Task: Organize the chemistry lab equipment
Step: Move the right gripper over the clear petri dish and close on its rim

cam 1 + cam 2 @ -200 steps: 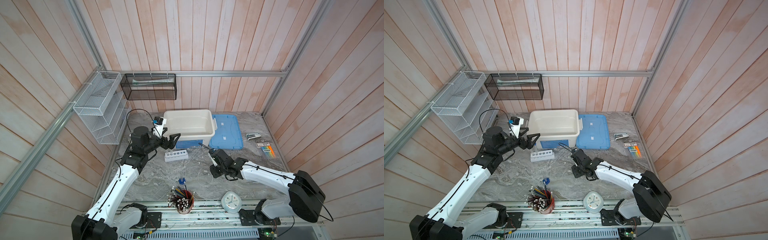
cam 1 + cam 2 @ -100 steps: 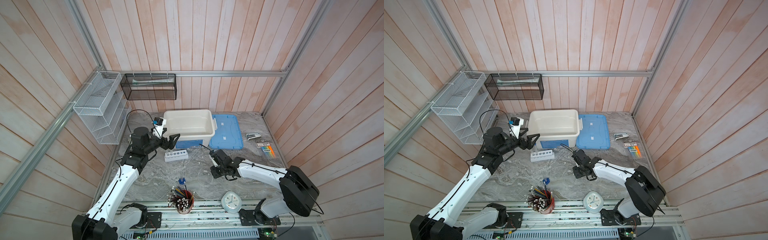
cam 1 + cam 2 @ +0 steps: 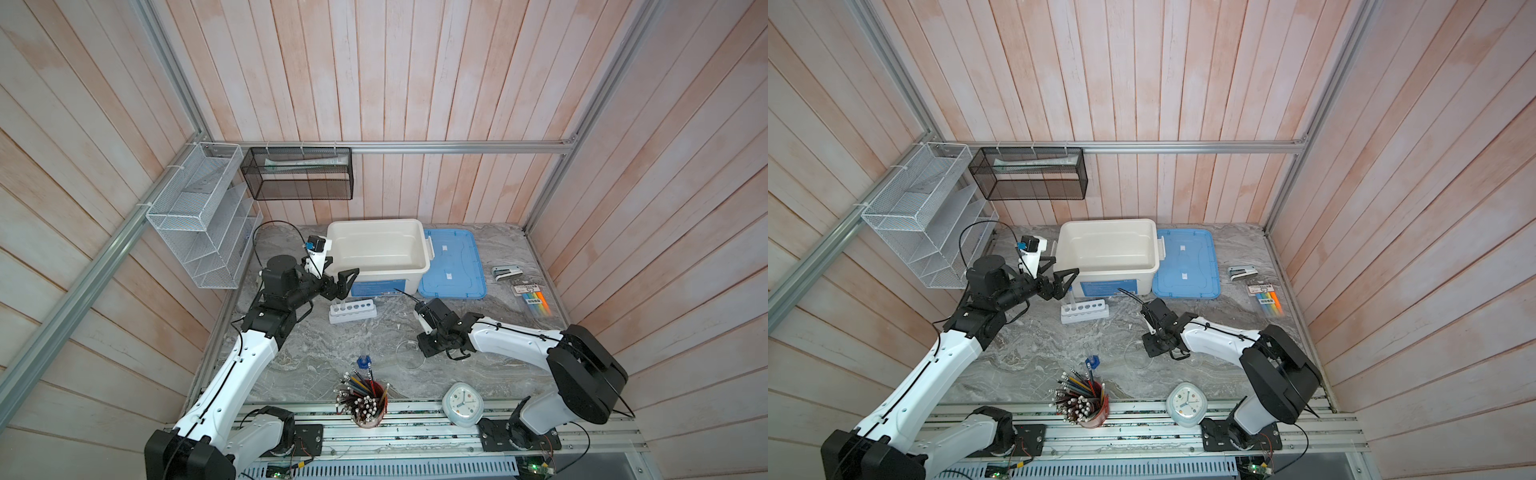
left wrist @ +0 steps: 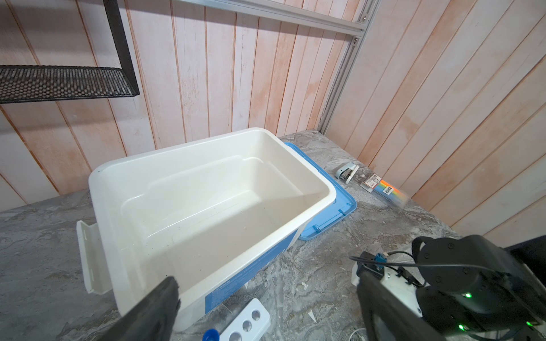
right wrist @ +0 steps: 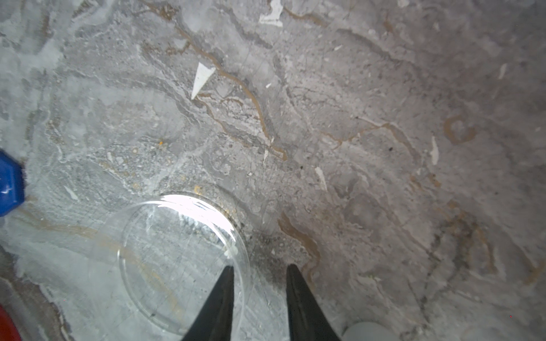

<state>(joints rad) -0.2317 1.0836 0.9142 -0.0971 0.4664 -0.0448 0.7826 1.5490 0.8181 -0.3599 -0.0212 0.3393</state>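
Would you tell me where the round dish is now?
In a top view the dish lies right of centre, between the bottle and the right gripper, whose jaws straddle its rim.

Both top views looked steeply down from high at the front, sharing the whole marble tabletop (image 3: pixel 316 345), left wrist view faced the white bin (image 4: pixel 192 174) and plank wall (image 4: pixel 206 73) nearby, right wrist view aimed down, very near the flat round dish (image 5: pixel 171 257), also seen from above.

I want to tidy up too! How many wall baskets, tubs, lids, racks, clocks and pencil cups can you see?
Wall baskets: 2
Tub: 1
Lid: 1
Rack: 1
Clock: 1
Pencil cup: 1
Total: 7
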